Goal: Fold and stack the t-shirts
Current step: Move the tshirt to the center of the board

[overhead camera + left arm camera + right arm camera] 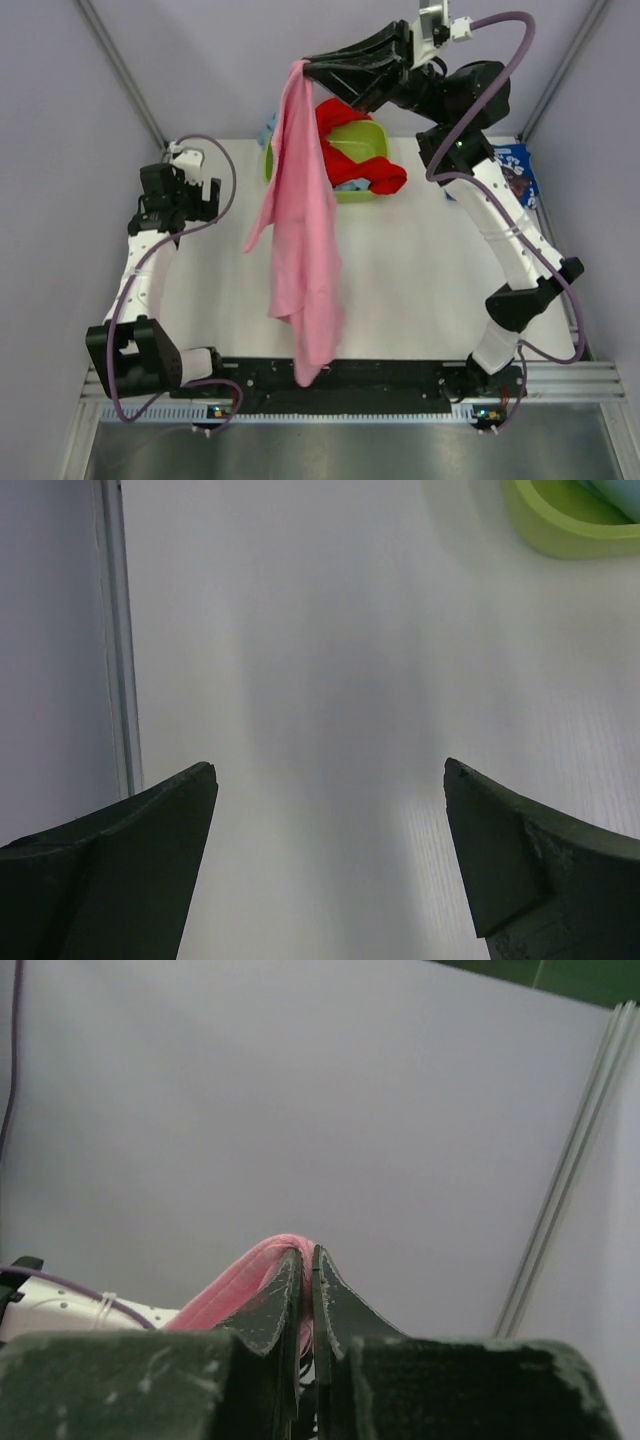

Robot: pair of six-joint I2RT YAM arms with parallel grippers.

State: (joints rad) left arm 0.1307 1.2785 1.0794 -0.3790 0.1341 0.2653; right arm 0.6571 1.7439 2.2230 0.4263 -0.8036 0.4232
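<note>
My right gripper (308,66) is raised high at the back and is shut on the top of the plain pink t-shirt (300,210), which hangs down in a long drape toward the table's near edge. In the right wrist view the pink cloth (240,1280) bulges out between the closed fingers. A red t-shirt (372,160) and a bit of light blue cloth (352,185) lie in the lime green tub (350,150). A navy blue printed t-shirt (515,170) lies at the far right edge. My left gripper (195,195) is open and empty over bare table at the left.
The green tub's rim (570,530) shows at the top right of the left wrist view. A metal frame rail (118,630) runs along the table's left edge. Grey walls enclose the table on three sides.
</note>
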